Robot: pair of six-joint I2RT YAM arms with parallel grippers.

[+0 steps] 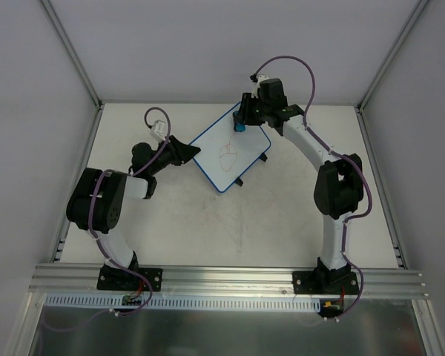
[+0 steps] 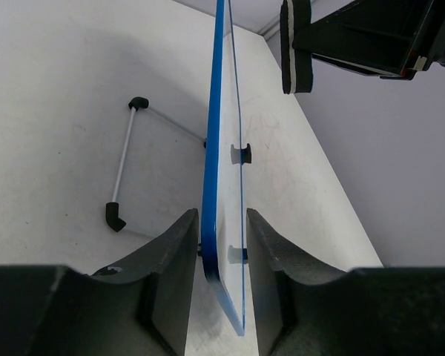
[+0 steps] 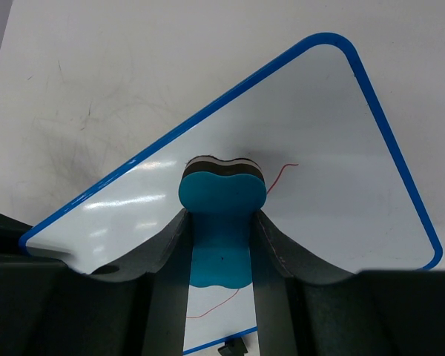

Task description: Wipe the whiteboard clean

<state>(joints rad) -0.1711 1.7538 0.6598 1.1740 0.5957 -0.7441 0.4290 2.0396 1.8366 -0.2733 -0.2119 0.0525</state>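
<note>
Whiteboard (image 1: 211, 152) sits far of centre on the bench (image 1: 282, 222), red scribble (image 1: 229, 157) unwiped. Our right fingers (image 3: 163, 297) clamp the eraser (image 3: 221, 222) over its far corner; left fingers (image 2: 170, 282) straddle its left edge, grip unclear.

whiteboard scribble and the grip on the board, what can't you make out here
- red scribble: too small to read in the top view; in the right wrist view the eraser and right gripper cover most of it
- left gripper: left wrist view shows its fingers flanking the whiteboard edge, contact unclear
- whiteboard's near corners: right wrist view, hidden behind the gripper body
</note>
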